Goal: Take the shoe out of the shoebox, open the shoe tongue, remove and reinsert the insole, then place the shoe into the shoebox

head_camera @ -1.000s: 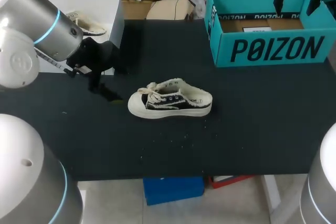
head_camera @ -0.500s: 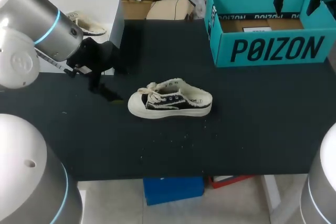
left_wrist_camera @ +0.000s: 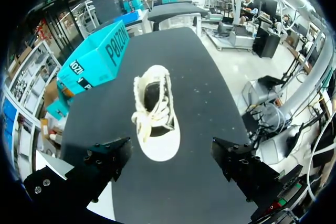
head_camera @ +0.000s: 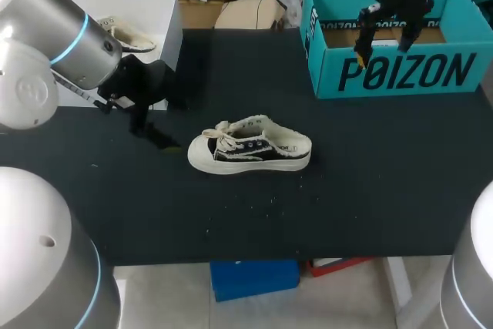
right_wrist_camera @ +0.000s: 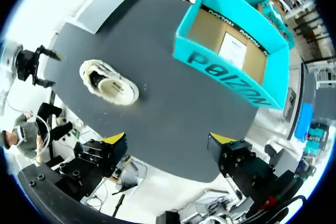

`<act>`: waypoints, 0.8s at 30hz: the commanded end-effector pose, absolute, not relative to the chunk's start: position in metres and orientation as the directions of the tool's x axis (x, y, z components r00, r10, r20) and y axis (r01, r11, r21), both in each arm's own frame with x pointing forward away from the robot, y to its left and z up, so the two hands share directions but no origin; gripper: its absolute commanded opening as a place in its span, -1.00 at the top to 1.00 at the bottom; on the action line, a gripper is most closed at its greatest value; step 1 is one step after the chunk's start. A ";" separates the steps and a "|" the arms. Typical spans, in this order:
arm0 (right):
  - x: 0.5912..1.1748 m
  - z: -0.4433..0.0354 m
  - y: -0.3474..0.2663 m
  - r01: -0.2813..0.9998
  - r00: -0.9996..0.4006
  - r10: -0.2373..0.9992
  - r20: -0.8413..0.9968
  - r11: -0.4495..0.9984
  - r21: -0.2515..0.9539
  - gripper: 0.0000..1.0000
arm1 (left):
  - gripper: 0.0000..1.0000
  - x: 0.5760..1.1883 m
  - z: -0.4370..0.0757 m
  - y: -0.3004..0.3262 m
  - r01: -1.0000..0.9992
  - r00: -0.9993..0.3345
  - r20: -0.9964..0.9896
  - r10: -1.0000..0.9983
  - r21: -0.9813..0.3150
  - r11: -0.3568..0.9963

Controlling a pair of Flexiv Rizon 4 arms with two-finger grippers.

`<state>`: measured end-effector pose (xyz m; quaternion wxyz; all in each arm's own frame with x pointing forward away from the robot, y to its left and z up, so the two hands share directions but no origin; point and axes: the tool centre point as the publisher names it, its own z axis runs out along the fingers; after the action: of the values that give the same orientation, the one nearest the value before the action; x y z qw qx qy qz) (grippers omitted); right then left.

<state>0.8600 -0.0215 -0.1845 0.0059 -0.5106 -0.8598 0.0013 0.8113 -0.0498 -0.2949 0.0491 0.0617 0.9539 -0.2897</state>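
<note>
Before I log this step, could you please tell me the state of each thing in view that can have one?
shoe: out of the box, upright on its sole on the table, laced.
shoebox: open at the top, no shoe inside.
left end effector: open, empty, the shoe's toe ahead of it.
right end effector: open, empty, up above the table.

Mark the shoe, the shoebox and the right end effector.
shoe (head_camera: 246,152), head view, on its dark side panel.
shoebox (head_camera: 400,75), head view, on its printed front wall.
right end effector (head_camera: 384,45), head view, midway between its fingertips.
</note>
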 end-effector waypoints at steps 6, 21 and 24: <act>0.817 -0.186 -0.031 0.412 -0.870 0.468 -0.152 0.862 0.297 -1.00 | -1.00 0.811 -0.297 -0.050 0.148 -0.987 -0.133 0.089 -0.547 0.824; 0.826 -0.205 0.019 0.178 -0.945 0.270 -0.185 0.898 0.403 -1.00 | -1.00 0.811 -0.297 -0.050 0.148 -0.987 -0.133 0.089 -0.547 0.824; 0.825 -0.216 0.031 0.109 -0.952 0.220 -0.213 0.894 0.434 -1.00 | -1.00 0.811 -0.297 -0.050 0.148 -0.987 -0.133 0.089 -0.547 0.824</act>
<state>0.8242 0.0263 -0.1991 -0.1079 -0.1472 -0.9736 -0.1369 0.8111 -0.0495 -0.2947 0.0489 0.0618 0.9538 -0.2898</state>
